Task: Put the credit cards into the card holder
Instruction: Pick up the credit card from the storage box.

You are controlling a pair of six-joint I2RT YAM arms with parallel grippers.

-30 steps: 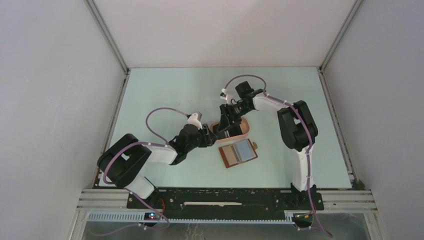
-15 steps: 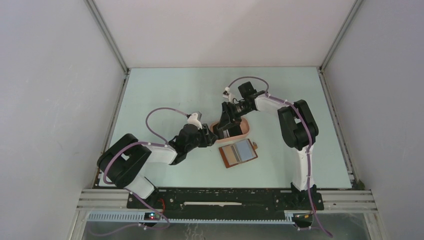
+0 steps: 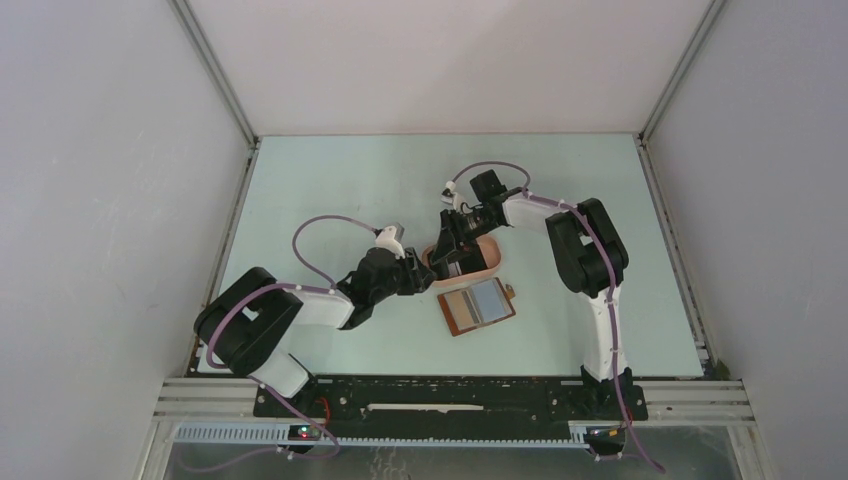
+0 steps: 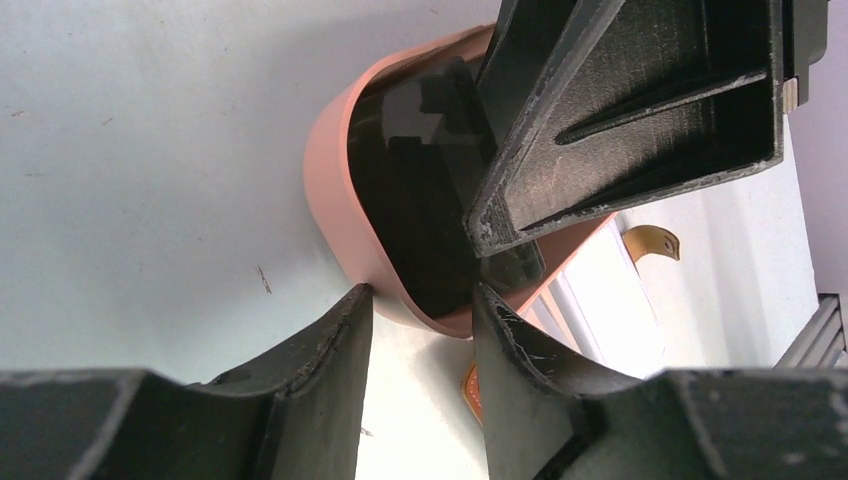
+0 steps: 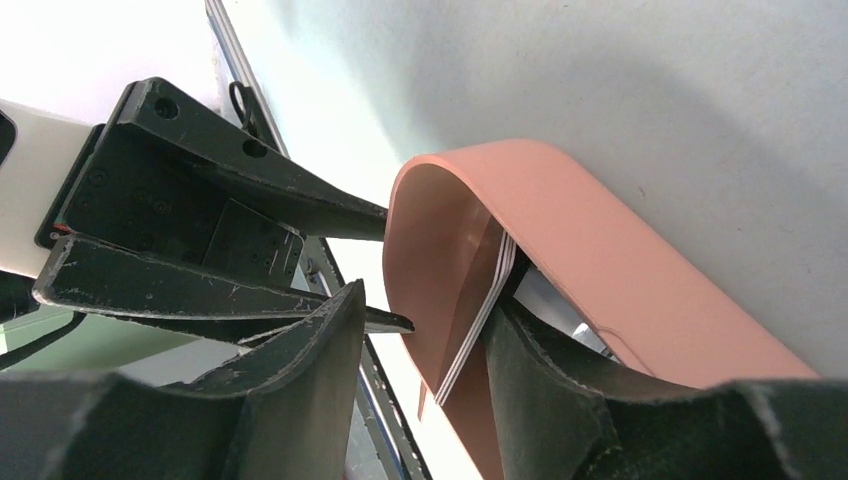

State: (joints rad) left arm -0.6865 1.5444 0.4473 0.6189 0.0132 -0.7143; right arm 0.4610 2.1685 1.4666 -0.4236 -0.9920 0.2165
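Looks down on a pale mint-green bench (image 3: 330, 190), matt and plain, with faint specks and scuffs up close. Boxed in by flat white walls (image 3: 120, 200) at left, back and right, joined by slim aluminium rails (image 3: 215, 75) at the corners. Edged at the near side by a black and silver mounting bar (image 3: 450, 400) carrying both arm bases.

Near the bench's middle, a pink oval tray (image 3: 487, 262). Just in front of it, the holder (image 3: 478, 305), lying open and flat, brown half to the left, grey half to the right, tab at the right edge.

In the tray, the cards (image 5: 478, 320), stacked and leaning on edge, a dark face showing in the left wrist view.

Left gripper (image 4: 418, 295), about half open, poised at the tray's left end wall. Right gripper (image 5: 428, 305), dipped into the tray from the far side, parted around the cards' edges, one finger against the stack, a gap at the other, no grip yet.
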